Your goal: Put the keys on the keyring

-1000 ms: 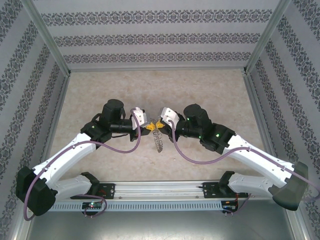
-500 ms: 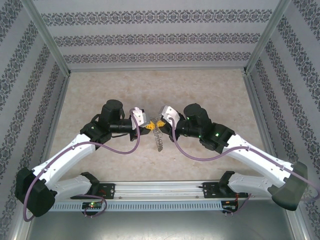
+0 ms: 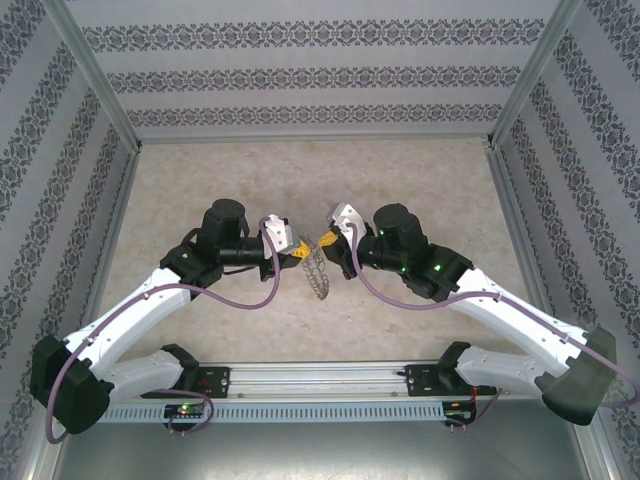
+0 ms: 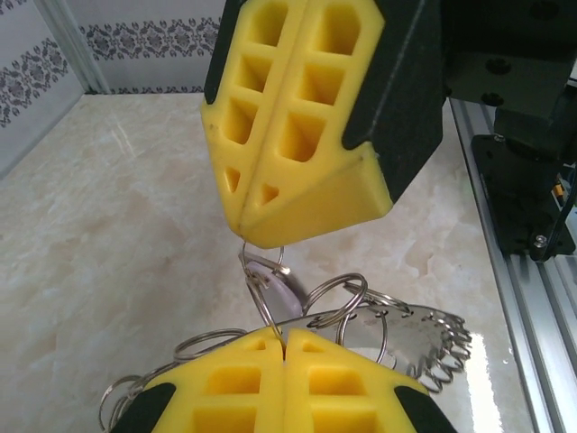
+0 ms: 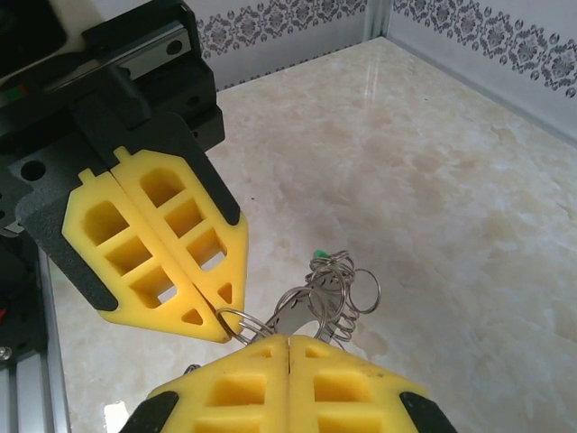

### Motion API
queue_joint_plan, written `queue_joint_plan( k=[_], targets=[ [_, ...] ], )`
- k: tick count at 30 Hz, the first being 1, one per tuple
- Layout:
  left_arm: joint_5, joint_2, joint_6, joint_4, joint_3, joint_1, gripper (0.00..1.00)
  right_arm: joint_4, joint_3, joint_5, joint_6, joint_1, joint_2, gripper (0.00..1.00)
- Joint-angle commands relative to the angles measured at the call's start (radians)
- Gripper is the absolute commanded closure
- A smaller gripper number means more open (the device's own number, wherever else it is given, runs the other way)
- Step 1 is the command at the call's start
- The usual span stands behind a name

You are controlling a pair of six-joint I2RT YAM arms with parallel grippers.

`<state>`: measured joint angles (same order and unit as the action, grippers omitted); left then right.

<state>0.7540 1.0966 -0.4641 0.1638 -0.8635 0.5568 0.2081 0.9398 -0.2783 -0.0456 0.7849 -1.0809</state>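
Left gripper (image 3: 299,256) and right gripper (image 3: 327,241) both stay clamped shut on the keyring (image 3: 317,277), held above mid-bench; the right has edged toward the bench's right edge, apparently working a coil open for threading.

Left gripper (image 3: 299,255) and right gripper (image 3: 325,241) block each other; open table (image 3: 420,180) surrounds them.

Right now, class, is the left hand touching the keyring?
Touching. The left wrist view shows the left hand shut on the keyring, loops pinched at its tips.
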Motion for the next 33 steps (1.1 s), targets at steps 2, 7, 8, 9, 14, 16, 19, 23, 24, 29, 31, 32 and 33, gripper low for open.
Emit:
queue_joint_plan(
  k=[2, 7, 8, 9, 14, 16, 19, 23, 24, 29, 31, 32, 33],
  targets=[
    [0.016, -0.012, -0.050, -0.008, -0.003, 0.018, 1.00, -0.001, 0.028, 0.022, 0.061, -0.019, 0.006, 1.00],
    [-0.002, -0.023, -0.044, -0.052, 0.016, 0.018, 1.00, 0.056, 0.056, 0.001, 0.080, -0.030, -0.015, 1.00],
    [0.001, -0.028, -0.030, -0.080, 0.026, 0.018, 1.00, 0.075, 0.064, 0.005, 0.075, -0.030, -0.022, 1.00],
    [0.001, -0.031, -0.020, -0.107, 0.037, 0.019, 1.00, 0.084, 0.069, 0.013, 0.074, -0.030, -0.028, 1.00],
    [-0.015, -0.038, -0.007, -0.197, 0.063, 0.029, 1.00, 0.110, 0.093, -0.035, 0.091, -0.033, -0.053, 1.00],
    [-0.036, -0.040, 0.001, -0.239, 0.079, 0.034, 1.00, 0.122, 0.101, -0.043, 0.096, -0.040, -0.065, 1.00],
    [-0.045, -0.041, 0.014, -0.290, 0.091, 0.038, 1.00, 0.151, 0.117, -0.076, 0.129, -0.065, -0.089, 1.00],
    [-0.060, -0.039, 0.019, -0.328, 0.096, 0.053, 1.00, 0.220, 0.171, -0.118, 0.133, -0.086, -0.131, 1.00],
    [-0.061, -0.038, 0.018, -0.329, 0.095, 0.054, 1.00, 0.225, 0.177, -0.121, 0.136, -0.089, -0.137, 1.00],
    [-0.069, -0.031, 0.018, -0.344, 0.101, 0.060, 1.00, 0.247, 0.202, -0.156, 0.139, -0.106, -0.159, 1.00],
    [-0.077, -0.035, 0.024, -0.359, 0.108, 0.065, 1.00, 0.234, 0.193, -0.207, 0.142, -0.125, -0.157, 1.00],
    [-0.080, -0.035, 0.027, -0.366, 0.110, 0.065, 1.00, 0.235, 0.193, -0.212, 0.145, -0.131, -0.157, 1.00],
    [-0.083, -0.035, 0.028, -0.368, 0.109, 0.066, 1.00, 0.240, 0.194, -0.210, 0.148, -0.133, -0.157, 1.00]
  ],
)
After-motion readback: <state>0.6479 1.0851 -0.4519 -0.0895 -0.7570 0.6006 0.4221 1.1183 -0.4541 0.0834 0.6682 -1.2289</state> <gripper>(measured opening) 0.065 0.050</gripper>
